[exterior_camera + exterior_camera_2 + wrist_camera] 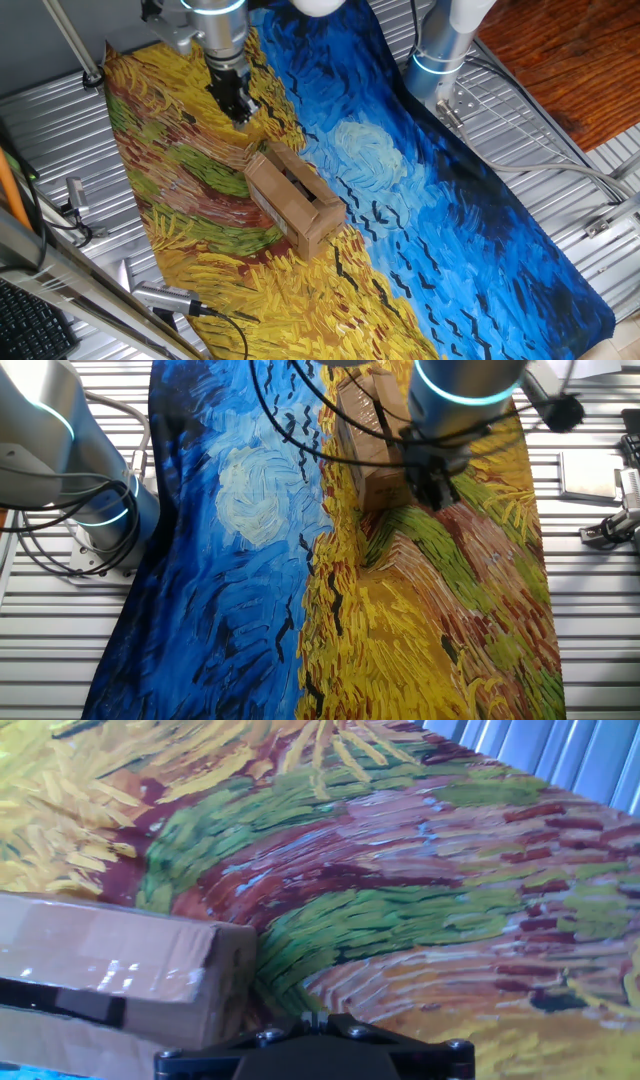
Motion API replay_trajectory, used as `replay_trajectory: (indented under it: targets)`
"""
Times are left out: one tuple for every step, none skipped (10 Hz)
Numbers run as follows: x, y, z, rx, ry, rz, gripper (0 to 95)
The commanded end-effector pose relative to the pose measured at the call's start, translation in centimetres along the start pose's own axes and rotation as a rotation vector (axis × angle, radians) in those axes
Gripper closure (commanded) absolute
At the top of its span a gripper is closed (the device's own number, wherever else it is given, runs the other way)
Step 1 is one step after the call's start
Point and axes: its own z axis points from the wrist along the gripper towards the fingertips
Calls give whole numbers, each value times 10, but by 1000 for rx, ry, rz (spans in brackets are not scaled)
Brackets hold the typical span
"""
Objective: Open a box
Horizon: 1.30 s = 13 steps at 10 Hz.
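The box (295, 200) is a small brown cardboard one lying on the painted cloth (420, 220), its top flaps parted by a narrow dark gap along the middle. My gripper (240, 106) hangs well above the cloth beyond the box's far end, a short way from it, fingers together and holding nothing. In the other fixed view the box (362, 435) is partly hidden behind my gripper (436, 492). In the hand view the box (110, 960) fills the lower left, and my gripper (313, 1018) shows only its closed tips at the bottom edge.
A second arm's base (442, 48) stands at the cloth's far edge, also in the other fixed view (95, 495). Ribbed metal table (560, 200) surrounds the cloth. A cabled cylindrical tool (165, 298) and clamps (610, 525) lie off the cloth.
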Motion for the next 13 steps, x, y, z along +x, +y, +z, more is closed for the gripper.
replay_trajectory:
  targets:
    - [-3,-10,2,-10,-2,-17,950]
    - [-5,-14,4,-9,-1,-26,950]
    - [-5,-13,5,-5,3,-27,950]
    - [-7,-12,5,2,5,-33,950]
    - [-9,-8,6,2,6,-25,950]
    - [-11,-3,5,5,12,-24,950]
    - [-14,3,3,7,15,-26,950]
    - [-16,9,2,10,17,-21,950]
    - [-18,15,2,2,13,-13,950]
    - [-21,27,2,0,15,2,950]
    - [-23,37,3,-2,19,13,950]
    - [-22,45,5,-1,24,22,950]
    - [-19,53,7,-1,28,30,950]
